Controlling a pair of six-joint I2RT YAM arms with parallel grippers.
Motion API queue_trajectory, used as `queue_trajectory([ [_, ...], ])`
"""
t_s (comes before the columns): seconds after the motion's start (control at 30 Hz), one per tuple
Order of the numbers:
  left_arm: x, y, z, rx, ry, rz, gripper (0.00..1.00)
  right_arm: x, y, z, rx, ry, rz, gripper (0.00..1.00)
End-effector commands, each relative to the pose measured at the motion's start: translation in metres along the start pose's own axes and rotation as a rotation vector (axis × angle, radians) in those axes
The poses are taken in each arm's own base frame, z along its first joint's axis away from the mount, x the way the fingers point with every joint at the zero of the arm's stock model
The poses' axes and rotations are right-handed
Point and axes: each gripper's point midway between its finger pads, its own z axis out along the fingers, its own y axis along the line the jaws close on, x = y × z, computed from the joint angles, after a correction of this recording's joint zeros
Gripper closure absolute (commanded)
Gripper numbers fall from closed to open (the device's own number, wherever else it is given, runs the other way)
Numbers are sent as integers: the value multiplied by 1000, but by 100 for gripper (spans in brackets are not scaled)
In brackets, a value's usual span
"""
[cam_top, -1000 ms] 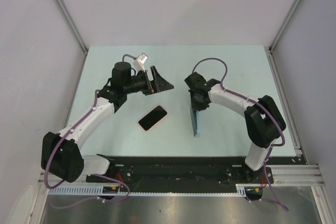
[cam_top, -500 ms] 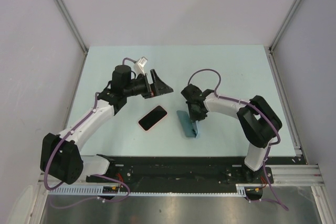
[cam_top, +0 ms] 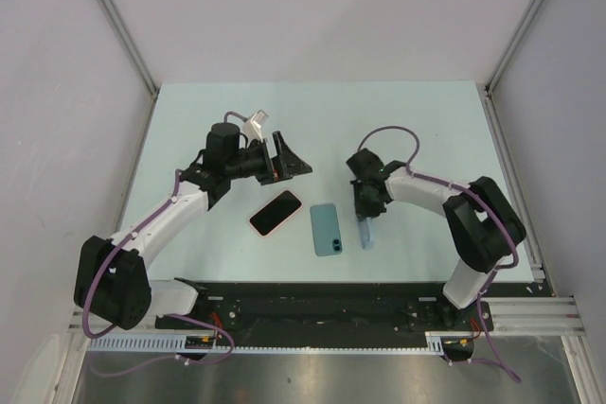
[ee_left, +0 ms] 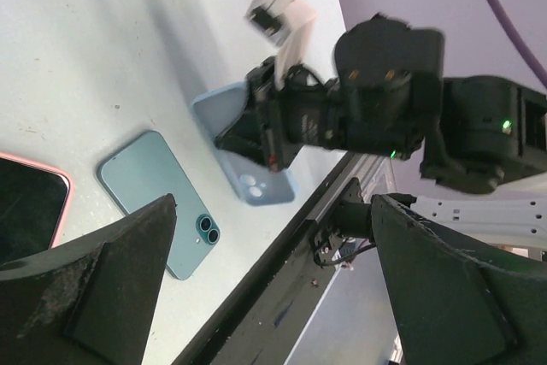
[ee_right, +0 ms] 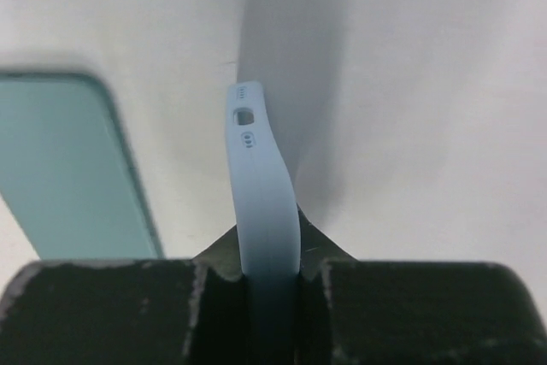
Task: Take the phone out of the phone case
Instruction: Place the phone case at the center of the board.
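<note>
A teal phone [cam_top: 325, 229] lies flat, back up, near the table's front middle; it also shows in the left wrist view [ee_left: 158, 199] and at the left of the right wrist view [ee_right: 73, 168]. My right gripper [cam_top: 365, 210] is shut on the light blue phone case [ee_right: 261, 177], holding it on edge just right of the phone; the case also shows in the top view [cam_top: 365, 231] and the left wrist view [ee_left: 248, 160]. My left gripper [cam_top: 289, 160] is open and empty, up and left of the phone.
A second phone in a pink case [cam_top: 276, 212] lies screen up left of the teal phone, its corner in the left wrist view [ee_left: 30, 211]. The black front rail [cam_top: 322, 305] runs along the near edge.
The teal phone has come out of the case and now lies flat on the table. My right gripper has moved right with the empty case. The left gripper shifted slightly.
</note>
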Motion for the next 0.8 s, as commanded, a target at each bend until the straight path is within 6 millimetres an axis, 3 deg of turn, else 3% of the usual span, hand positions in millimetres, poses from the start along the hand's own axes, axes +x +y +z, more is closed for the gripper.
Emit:
queue_trajectory([
  [0.0, -2, 4, -2, -42, -11, 22, 1, -32, -29, -31, -86, -70, 107, 100],
  [0.07, -6, 13, -2, -89, -26, 44, 1, -67, -52, -45, -133, -183, 167, 100],
  [0.13, -3, 21, -5, -135, -18, 51, 1, -90, -68, -53, -177, -231, 207, 100],
  [0.17, -4, 26, -6, -160, -26, 54, 0, -104, -99, -54, -162, -257, 281, 100],
  [0.2, -1, 29, -8, -180, -16, 50, 0, -115, -105, -58, -210, -272, 304, 100],
  [0.37, 3, 39, -16, -225, -20, 49, 0, -154, -177, -48, -297, -360, 500, 99],
  [0.43, 2, 40, -19, -232, -28, 51, 0, -171, -193, -48, -320, -430, 536, 76],
  [0.47, 3, 41, -20, -239, -26, 46, 0, -175, -206, -47, -299, -447, 599, 59],
  [0.5, 3, 41, -21, -243, -27, 48, 0, -177, -218, -49, -280, -469, 633, 34],
  [0.6, 2, 41, -26, -259, -32, 59, 0, -188, -240, -69, -182, -553, 671, 1],
  [0.77, 2, 55, -27, -325, -31, 61, 0, -183, -257, -106, 5, -631, 678, 0],
])
